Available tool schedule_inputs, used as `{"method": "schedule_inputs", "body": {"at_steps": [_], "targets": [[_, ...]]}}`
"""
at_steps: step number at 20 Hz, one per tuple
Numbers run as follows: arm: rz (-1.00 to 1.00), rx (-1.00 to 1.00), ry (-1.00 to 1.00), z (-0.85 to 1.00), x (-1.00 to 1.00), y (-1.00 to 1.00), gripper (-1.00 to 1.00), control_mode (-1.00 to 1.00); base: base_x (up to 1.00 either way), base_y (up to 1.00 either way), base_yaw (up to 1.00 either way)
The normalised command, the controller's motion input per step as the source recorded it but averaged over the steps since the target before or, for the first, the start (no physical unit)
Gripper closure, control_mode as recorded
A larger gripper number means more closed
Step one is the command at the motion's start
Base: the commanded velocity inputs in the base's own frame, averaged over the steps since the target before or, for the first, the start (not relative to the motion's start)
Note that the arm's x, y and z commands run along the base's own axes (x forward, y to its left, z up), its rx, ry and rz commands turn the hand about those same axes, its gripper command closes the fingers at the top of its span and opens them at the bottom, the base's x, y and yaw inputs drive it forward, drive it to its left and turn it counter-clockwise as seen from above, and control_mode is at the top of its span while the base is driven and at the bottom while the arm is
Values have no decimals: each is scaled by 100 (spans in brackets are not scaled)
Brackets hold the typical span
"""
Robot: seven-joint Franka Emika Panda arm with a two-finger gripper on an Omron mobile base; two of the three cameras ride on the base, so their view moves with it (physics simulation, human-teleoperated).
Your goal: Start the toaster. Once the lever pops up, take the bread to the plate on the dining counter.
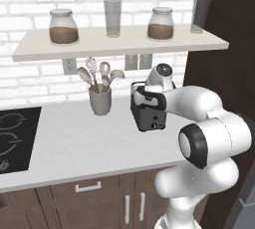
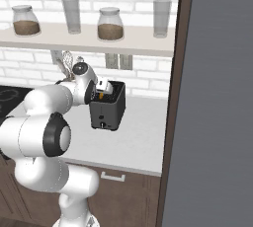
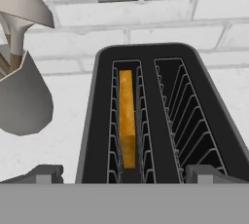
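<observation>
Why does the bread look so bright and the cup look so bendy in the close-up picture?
Hand view: the bread glows orange against the toaster's dark slot, and the cup bulges because it sits close at the edge. Left base view: even, soft light, faint shadows, everything a bit blurry. Right base view: the same flat light.

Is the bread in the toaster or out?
In: the bread stands on edge down inside the toaster's left slot.
</observation>
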Motion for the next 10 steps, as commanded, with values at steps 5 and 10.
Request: {"method": "schedule_inputs", "body": {"at_steps": [5, 10], "targets": [[0, 0, 0, 0, 0, 0, -100, -100, 0, 0, 0], [0, 0, 0, 0, 0, 0, -100, -100, 0, 0, 0]]}}
